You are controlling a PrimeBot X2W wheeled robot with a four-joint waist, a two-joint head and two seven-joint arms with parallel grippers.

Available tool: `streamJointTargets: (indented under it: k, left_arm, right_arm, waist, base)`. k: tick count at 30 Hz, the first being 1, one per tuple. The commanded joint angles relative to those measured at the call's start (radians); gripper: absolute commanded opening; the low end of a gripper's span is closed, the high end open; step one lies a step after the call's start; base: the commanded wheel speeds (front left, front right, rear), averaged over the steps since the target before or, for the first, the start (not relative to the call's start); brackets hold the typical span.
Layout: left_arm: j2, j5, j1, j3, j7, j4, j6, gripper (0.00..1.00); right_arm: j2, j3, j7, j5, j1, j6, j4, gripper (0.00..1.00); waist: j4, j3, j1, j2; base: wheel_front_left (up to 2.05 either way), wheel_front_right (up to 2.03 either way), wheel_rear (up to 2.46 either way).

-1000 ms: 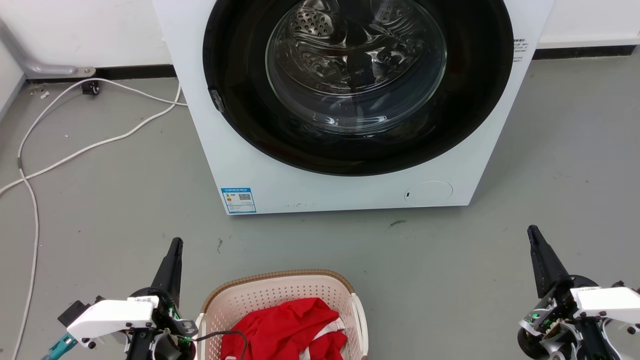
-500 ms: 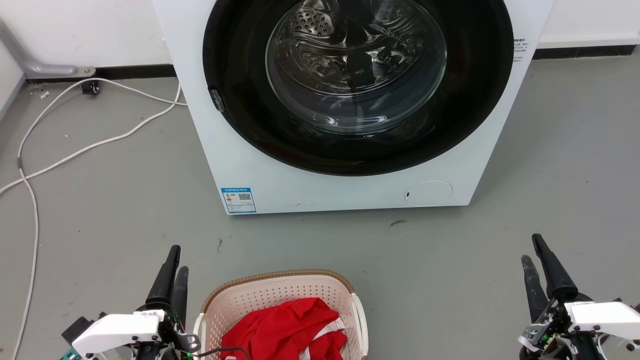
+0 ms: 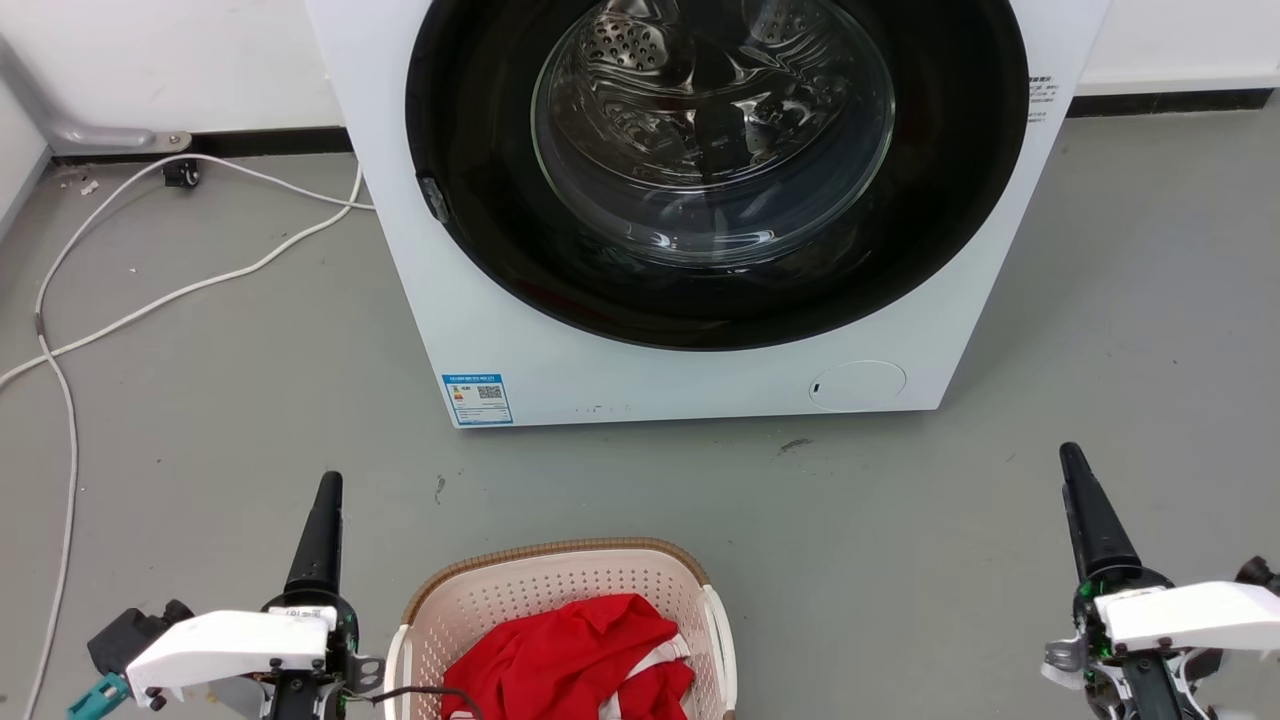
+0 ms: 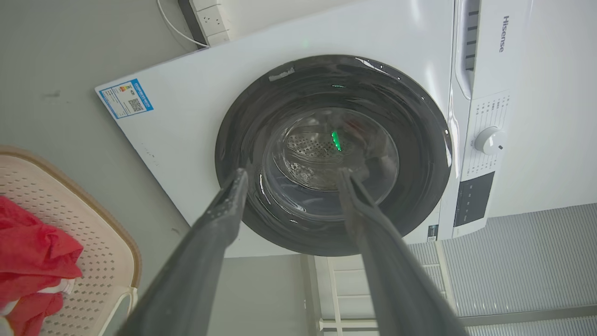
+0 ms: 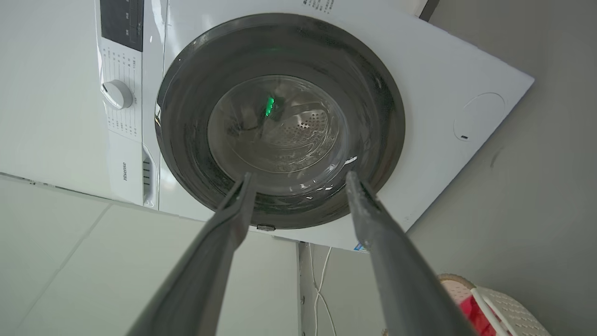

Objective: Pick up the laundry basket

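Our left gripper and right gripper have rolled edge-on. Wrist views show both spread wide; the laundry basket is cropped.

Laundry room: front-load washing machine, grey floor, wall socket

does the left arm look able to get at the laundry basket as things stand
Probably yes: the open left tool is right beside the left handle of the laundry basket, with only bare floor between them.

Bottom edge cuts the laundry basket; top edge the washing machine
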Motion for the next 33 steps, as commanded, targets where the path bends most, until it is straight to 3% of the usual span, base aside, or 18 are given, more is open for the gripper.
streamJointTargets:
  k: [1, 17, 33]
  left_arm:
    - [0.004, 0.056, -0.014, -0.001, -0.014, -0.033, 0.006, 1.0]
    - [0.005, 0.39, 0.007, -0.058, -0.075, -0.086, 0.05, 1.0]
    - [0.006, 0.628, 0.023, -0.08, -0.128, -0.108, 0.077, 1.0]
  right_arm:
    - [-0.002, 0.013, -0.014, -0.079, -0.007, 0.0, -0.035, 1.0]
    - [-0.003, 0.069, -0.076, -0.472, 0.017, 0.0, -0.065, 1.0]
    - [-0.003, 0.083, -0.129, -0.725, 0.035, 0.0, -0.092, 1.0]
  waist:
    - [0.0, 0.0, 0.0, 0.0]
    - [-0.001, 0.003, 0.0, 0.0]
    - [-0.001, 0.003, 0.0, 0.0]
  base:
    - [0.0, 0.0, 0.0]
    - [0.0, 0.0, 0.0]
    - [0.0, 0.0, 0.0]
